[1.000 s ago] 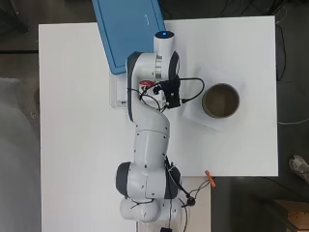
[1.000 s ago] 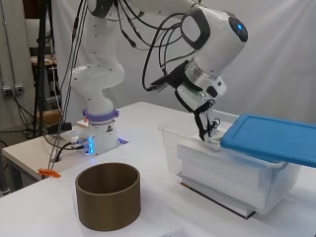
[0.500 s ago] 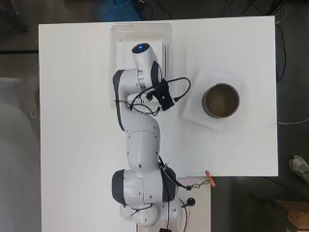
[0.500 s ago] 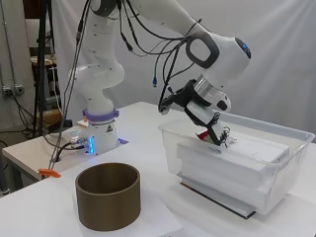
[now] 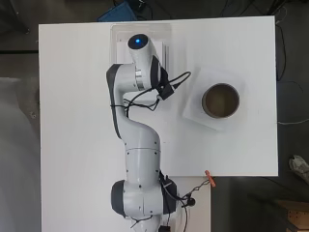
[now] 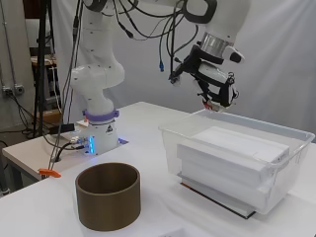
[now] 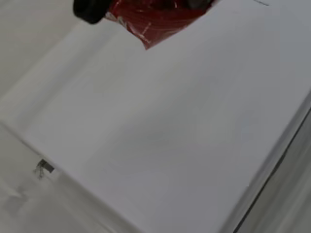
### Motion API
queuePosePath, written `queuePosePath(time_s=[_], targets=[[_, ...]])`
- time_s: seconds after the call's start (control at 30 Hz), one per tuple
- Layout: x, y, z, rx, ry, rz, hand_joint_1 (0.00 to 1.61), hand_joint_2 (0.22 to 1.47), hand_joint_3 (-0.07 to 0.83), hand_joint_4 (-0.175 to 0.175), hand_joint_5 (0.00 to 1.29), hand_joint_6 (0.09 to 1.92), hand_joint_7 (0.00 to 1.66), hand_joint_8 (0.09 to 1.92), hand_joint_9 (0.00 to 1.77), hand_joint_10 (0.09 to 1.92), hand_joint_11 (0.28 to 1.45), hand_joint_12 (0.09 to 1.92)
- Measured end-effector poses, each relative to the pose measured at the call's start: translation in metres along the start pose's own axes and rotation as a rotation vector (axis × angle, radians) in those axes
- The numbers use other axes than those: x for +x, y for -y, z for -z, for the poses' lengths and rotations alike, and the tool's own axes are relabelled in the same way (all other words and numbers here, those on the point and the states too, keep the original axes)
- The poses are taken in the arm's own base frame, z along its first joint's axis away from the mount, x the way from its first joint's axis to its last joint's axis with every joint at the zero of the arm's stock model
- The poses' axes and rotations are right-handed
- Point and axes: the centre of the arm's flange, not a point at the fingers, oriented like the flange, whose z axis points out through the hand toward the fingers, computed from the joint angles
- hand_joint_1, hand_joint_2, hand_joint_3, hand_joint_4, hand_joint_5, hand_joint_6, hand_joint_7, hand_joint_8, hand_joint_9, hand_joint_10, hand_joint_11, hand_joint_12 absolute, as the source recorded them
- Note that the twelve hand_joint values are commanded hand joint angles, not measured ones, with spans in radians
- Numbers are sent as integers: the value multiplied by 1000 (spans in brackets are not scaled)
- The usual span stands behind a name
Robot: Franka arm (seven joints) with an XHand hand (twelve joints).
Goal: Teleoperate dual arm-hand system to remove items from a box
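A clear plastic box (image 6: 276, 170) stands at the table's far side, with a stack of flat white boxes (image 6: 232, 148) inside. My hand (image 6: 219, 91) hangs just above the box's back rim, fingers curled down. Its fingers pinch a small red packet (image 6: 209, 104). In the wrist view the red packet (image 7: 155, 19) shows beside a black fingertip (image 7: 90, 12), above the top white box (image 7: 184, 136). From overhead the arm covers the hand and most of the box, whose rim (image 5: 115, 35) shows.
A brown open cylinder (image 5: 220, 100) (image 6: 108, 195) stands on a white sheet (image 5: 193, 108) right of the arm. A blue lid (image 5: 118, 10) lies past the table's far edge. An orange clip (image 5: 208, 175) sits at the near edge.
The blue lid that lay across the box one second ago is off it. The hand, down inside the box half a second ago, has risen above the rim with the red packet.
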Motion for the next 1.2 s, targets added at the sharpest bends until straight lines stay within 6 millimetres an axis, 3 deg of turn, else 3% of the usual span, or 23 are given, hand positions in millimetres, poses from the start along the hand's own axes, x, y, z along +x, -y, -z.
queuePosePath(time_s=[0.03,0.1,0.17,0.27,0.33,0.43,0.5,0.57,0.7,0.77,0.83,0.9,0.97,1.13,1.2], targets=[[-16,6,6,-8,-21,-41,935,1206,-1,175,798,1255,1063,1920,1371,1920,1054,1920],[-73,25,17,-30,-60,-168,935,1206,0,175,798,1253,1098,1920,1376,1920,1047,1920],[-133,37,14,-33,-80,-279,932,1209,0,175,794,1259,1126,1919,1382,1920,1044,1920],[-255,64,-29,25,-148,-516,931,1211,0,175,789,1265,1114,1792,1346,1891,986,1899],[-321,95,-59,62,-181,-662,930,1213,1,175,786,1274,1074,1732,1299,1862,935,1875],[-359,131,-64,61,-189,-766,925,1218,0,175,778,1287,1070,1831,1298,1896,932,1881],[-364,143,-63,50,-197,-785,923,1221,0,175,774,1293,1084,1909,1321,1914,947,1895],[-348,138,-59,39,-208,-745,921,1223,0,175,771,1302,1120,1920,1368,1920,984,1902],[-293,92,-68,63,-235,-602,918,1225,0,175,766,1311,1176,1920,1436,1920,1048,1910],[-262,61,-90,116,-236,-538,916,1227,1,175,762,1320,1204,1920,1465,1920,1082,1911],[-245,36,-122,179,-223,-509,914,1229,1,175,759,1329,1230,1920,1487,1920,1106,1906],[-250,20,-145,203,-202,-523,913,1229,0,175,757,1331,1243,1920,1498,1920,1116,1901],[-257,16,-154,171,-165,-551,913,1229,0,175,758,1327,1251,1920,1502,1920,1108,1901],[-271,28,-146,111,-133,-692,922,1219,-2,175,779,1294,1302,1920,1532,1920,1111,1904],[-265,33,-128,83,-153,-698,929,1212,-2,175,793,1279,1320,1920,1545,1920,1122,1894]])
